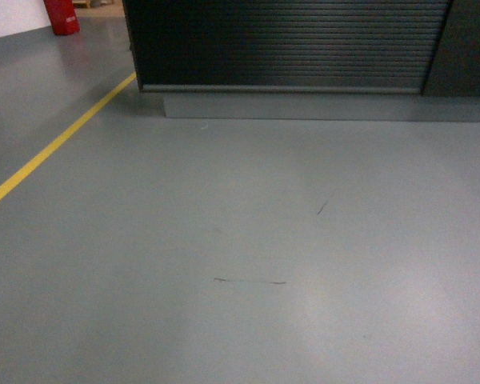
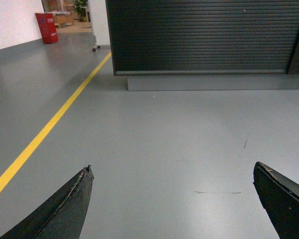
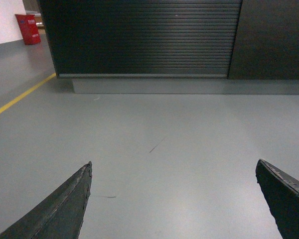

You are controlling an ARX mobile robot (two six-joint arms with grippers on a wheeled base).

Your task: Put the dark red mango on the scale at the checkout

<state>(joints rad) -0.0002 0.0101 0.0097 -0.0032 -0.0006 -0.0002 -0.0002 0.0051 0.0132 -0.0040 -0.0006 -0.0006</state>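
Observation:
The checkout (image 1: 288, 44) shows only as its black, horizontally ribbed front panel at the top of the head view, above a grey plinth; its top is out of frame. That same panel, the checkout (image 2: 204, 35), fills the upper part of the left wrist view and, as the checkout (image 3: 144, 37), the right wrist view. The dark red mango and the scale are out of view. My left gripper (image 2: 172, 169) is open over bare floor, with nothing between its fingers. My right gripper (image 3: 173, 167) is open too, also empty. Neither gripper appears in the head view.
Grey floor (image 1: 240, 256) stretches from me to the counter. A yellow floor line (image 1: 56, 144) runs diagonally on the left. A red bin (image 1: 62, 16) stands far left at the back. A smooth dark panel (image 3: 274, 40) adjoins the ribbed front on the right.

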